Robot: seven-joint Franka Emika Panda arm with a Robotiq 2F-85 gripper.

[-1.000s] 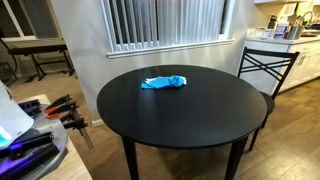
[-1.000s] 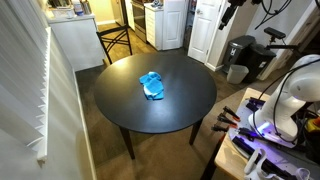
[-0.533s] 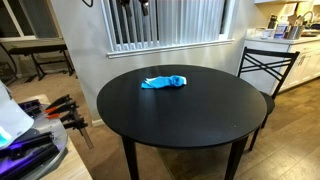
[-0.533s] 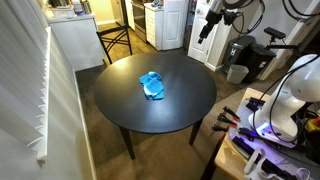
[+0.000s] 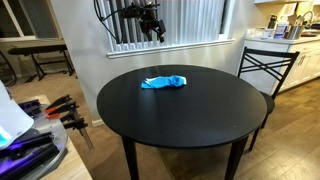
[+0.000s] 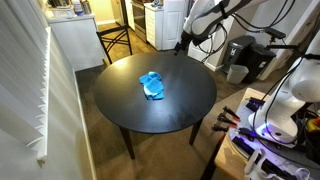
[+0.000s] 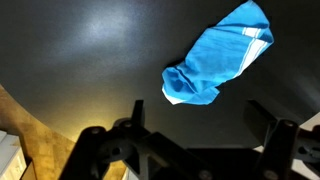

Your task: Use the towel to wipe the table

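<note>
A crumpled blue towel (image 5: 164, 82) lies on the round black table (image 5: 190, 115), toward its far side; it also shows in the other exterior view (image 6: 152, 85) and in the wrist view (image 7: 220, 60). My gripper (image 5: 154, 33) hangs in the air above the table (image 6: 150, 115), well clear of the towel, as the exterior view (image 6: 181, 43) also shows. In the wrist view the two fingers stand wide apart with nothing between them (image 7: 200, 130). The gripper is open and empty.
A black metal chair (image 5: 268, 62) stands at the table's far side by a white counter (image 5: 300, 45). Window blinds (image 5: 165, 20) fill the wall behind. A bench with clamps and tools (image 5: 40, 125) sits near the table. A bin (image 6: 238, 72) stands by the white doors.
My arm has come down into view from above and moved toward the table. The towel has not moved.
</note>
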